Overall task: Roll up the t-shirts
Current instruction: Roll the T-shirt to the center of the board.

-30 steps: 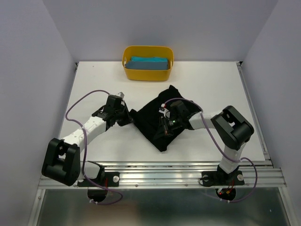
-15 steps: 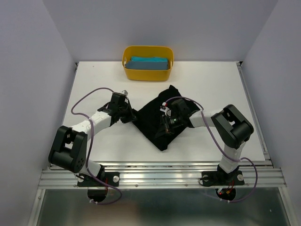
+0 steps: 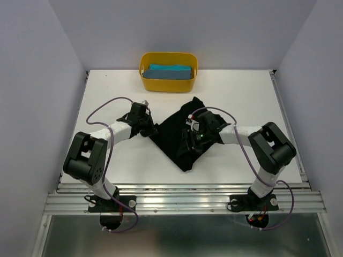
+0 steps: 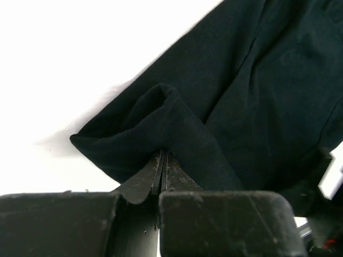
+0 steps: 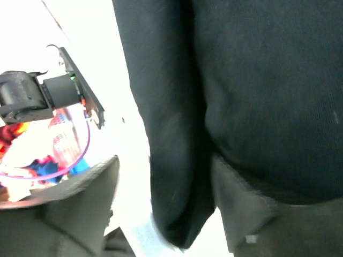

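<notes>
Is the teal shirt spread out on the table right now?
No, the teal shirt lies folded inside the yellow tub.

The white table (image 3: 241, 96) carries two items directly. A black t-shirt (image 3: 169, 139) lies near the centre, set diagonally and partly folded. A yellow tub (image 3: 168, 85) stands at the far edge, near the shirt's far corner without touching it. A teal t-shirt (image 3: 170, 71) lies inside the tub.
</notes>
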